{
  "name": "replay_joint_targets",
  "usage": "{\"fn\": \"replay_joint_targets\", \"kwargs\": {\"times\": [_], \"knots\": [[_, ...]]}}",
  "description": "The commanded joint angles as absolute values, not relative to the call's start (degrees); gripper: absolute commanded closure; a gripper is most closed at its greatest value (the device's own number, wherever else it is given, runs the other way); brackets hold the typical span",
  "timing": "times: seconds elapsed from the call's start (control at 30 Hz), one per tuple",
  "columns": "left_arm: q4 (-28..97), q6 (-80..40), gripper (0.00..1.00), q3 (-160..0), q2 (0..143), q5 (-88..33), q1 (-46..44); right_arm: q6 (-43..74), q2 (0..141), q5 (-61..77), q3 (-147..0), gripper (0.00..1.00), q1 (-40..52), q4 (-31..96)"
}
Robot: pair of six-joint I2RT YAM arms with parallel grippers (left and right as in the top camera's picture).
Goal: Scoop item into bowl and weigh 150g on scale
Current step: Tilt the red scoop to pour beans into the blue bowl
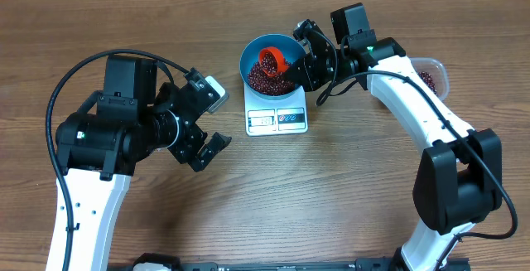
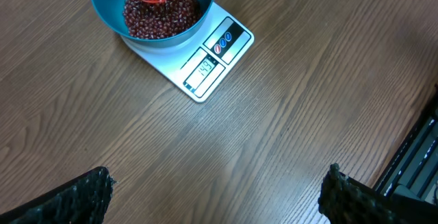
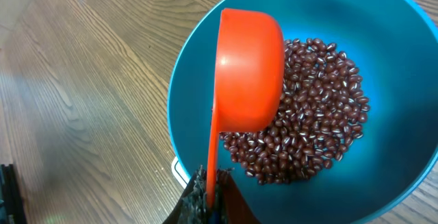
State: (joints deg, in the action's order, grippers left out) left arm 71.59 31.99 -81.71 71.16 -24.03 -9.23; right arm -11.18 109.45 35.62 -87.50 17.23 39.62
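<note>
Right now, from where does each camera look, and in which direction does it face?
Overhead: above the table, facing straight down; left arm and right arm show.
Left wrist: behind the open left gripper, facing the scale and bowl; two fingertips show.
Right wrist: close over the bowl, facing the beans; the right gripper, shut on the orange scoop, shows.
Shared: both wrist views show bowl, beans, scoop.
</note>
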Motion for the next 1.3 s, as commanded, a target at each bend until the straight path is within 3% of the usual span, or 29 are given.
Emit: {"fn": "replay_joint_targets", "kwargs": {"times": [0.0, 0.77, 1.27], "knots": [[71.59, 33.23, 0.00, -82.50, 71.24, -24.88, -9.02, -10.52, 106.80, 36.60, -88.58, 0.96, 16.75, 39.27], [71.59, 33.23, 0.00, -82.50, 71.24, -24.88, -9.02, -10.26, 106.80, 37.80, -88.58, 0.96, 16.75, 39.29], [71.59, 33.23, 0.01, -82.50, 71.24, -24.88, -9.02, -6.31, 106.80, 49.19, -88.58, 0.96, 12.78, 39.05]]}}
